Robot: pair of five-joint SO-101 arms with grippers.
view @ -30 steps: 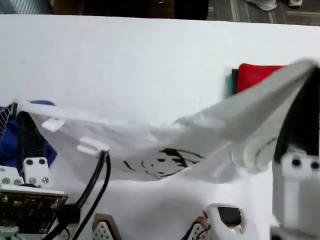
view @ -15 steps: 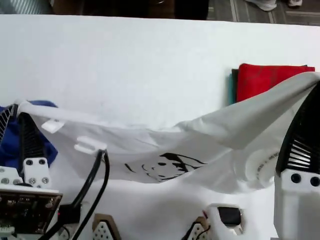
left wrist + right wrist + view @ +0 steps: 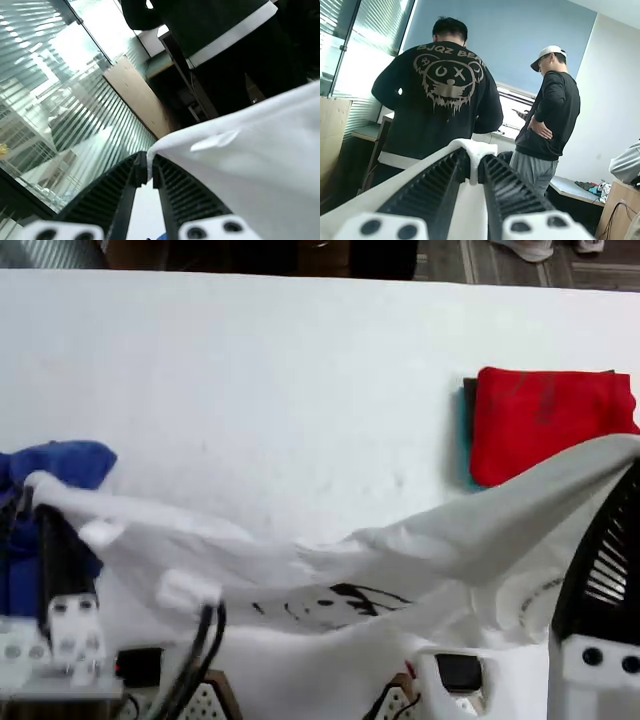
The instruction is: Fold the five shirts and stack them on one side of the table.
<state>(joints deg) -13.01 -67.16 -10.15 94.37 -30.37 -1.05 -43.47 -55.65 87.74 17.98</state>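
A white shirt (image 3: 400, 550) with a black print hangs stretched above the table's near edge, held up at both ends. My left gripper (image 3: 30, 490) is shut on the shirt's left corner; in the left wrist view the white cloth (image 3: 240, 165) is pinched between the black fingers (image 3: 170, 190) of the left gripper (image 3: 149, 167). At the right, my right gripper (image 3: 625, 455) is shut on the other corner, and the right wrist view shows the right gripper (image 3: 472, 155) clamped on a white fold (image 3: 475, 147). A folded red shirt (image 3: 545, 420) lies on a dark green one (image 3: 466, 420) at the right. A blue shirt (image 3: 50, 465) lies crumpled at the left.
The white table (image 3: 250, 370) stretches bare across its middle and far side. Black cables (image 3: 200, 650) and the arm bases (image 3: 450, 680) crowd the near edge.
Both grippers have drawn the white shirt toward the near edge and lower, uncovering more of the red folded shirt. The left arm has dropped down, showing more of the blue shirt.
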